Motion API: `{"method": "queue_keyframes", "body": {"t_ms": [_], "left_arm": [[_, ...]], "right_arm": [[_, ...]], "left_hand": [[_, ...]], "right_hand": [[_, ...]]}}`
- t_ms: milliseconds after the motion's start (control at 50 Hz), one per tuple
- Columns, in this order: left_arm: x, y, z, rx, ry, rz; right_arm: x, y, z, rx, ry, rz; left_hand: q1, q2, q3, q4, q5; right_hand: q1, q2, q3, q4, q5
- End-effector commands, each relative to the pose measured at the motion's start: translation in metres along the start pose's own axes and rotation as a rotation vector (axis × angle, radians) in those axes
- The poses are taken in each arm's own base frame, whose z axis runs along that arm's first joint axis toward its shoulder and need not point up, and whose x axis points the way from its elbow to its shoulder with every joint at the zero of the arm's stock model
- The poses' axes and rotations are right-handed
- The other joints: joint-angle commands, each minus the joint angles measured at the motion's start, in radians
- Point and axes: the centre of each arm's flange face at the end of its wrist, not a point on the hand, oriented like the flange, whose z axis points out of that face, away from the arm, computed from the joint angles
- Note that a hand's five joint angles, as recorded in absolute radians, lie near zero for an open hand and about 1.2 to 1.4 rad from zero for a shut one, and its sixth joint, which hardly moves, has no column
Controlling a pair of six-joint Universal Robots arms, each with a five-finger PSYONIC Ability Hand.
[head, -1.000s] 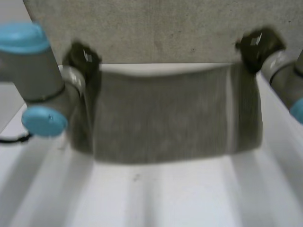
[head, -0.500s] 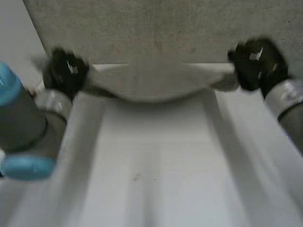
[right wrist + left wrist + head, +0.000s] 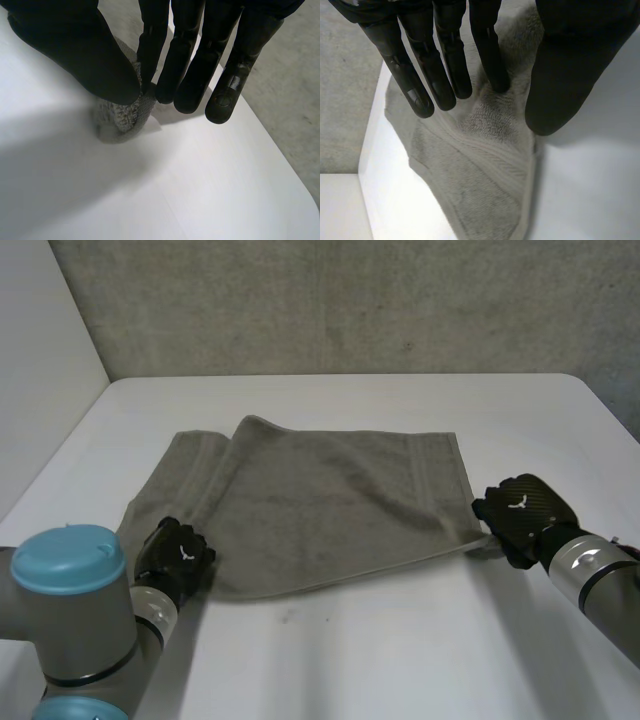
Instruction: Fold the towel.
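Note:
A grey towel (image 3: 320, 510) lies spread on the white table (image 3: 400, 650), with its left part doubled over along a slanted fold. My left hand (image 3: 175, 552) rests at the towel's near left corner. In the left wrist view its fingers (image 3: 445, 60) are straight and the thumb stands apart, with the towel (image 3: 485, 165) lying loose under the fingertips. My right hand (image 3: 522, 512) is at the near right corner. In the right wrist view, the thumb (image 3: 90, 55) and a finger pinch the towel's corner (image 3: 122, 117) just above the table.
A grey wall (image 3: 350, 300) rises behind the table's far edge. The table's left edge (image 3: 370, 150) runs close beside the towel's left side. Bare tabletop stretches in front of the towel and to its right.
The towel hung in the air between both hands; they swung it forward and down, and it now lies on the table. My left hand's fingers have opened off their corner.

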Motion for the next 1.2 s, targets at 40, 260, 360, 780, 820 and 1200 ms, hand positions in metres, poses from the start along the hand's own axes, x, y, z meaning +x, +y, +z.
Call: {"method": "queue_keyframes", "body": {"t_ms": [40, 260, 360, 780, 820, 1200], "left_arm": [[-0.031, -0.001, -0.004, 0.042, -0.067, -0.068], [-0.049, 0.013, -0.004, 0.055, 0.007, -0.324], [-0.044, 0.021, -0.007, 0.034, 0.092, -0.386], [-0.045, 0.040, 0.000, -0.002, 0.091, -0.523], [-0.046, 0.042, 0.001, -0.005, 0.086, -0.526], [-0.039, 0.052, 0.013, -0.015, 0.077, -0.520]], "right_arm": [[0.016, 0.010, 0.003, -0.032, 0.050, 0.053], [0.020, 0.014, 0.004, -0.043, 0.062, 0.069], [0.021, 0.014, 0.004, -0.040, 0.063, 0.098], [0.015, 0.016, 0.002, -0.043, 0.041, 0.105], [0.015, 0.016, 0.002, -0.043, 0.041, 0.105], [0.011, 0.017, 0.001, -0.040, 0.033, 0.105]], "left_hand": [[-0.132, -0.129, -0.130, -0.133, -0.133], [-0.124, -0.120, -0.122, -0.125, -0.125], [-0.095, -0.091, -0.092, -0.096, -0.096], [-0.191, -0.188, -0.189, -0.192, -0.192], [-0.191, -0.188, -0.189, -0.192, -0.192], [-0.130, -0.126, -0.127, -0.131, -0.131]], "right_hand": [[0.442, 0.223, 0.207, 0.203, 0.236], [0.442, 0.223, 0.207, 0.203, 0.236], [0.442, 0.223, 0.207, 0.203, 0.236], [0.442, 0.223, 0.207, 0.203, 0.236], [0.442, 0.223, 0.207, 0.203, 0.236], [0.442, 0.223, 0.207, 0.203, 0.236]]}}
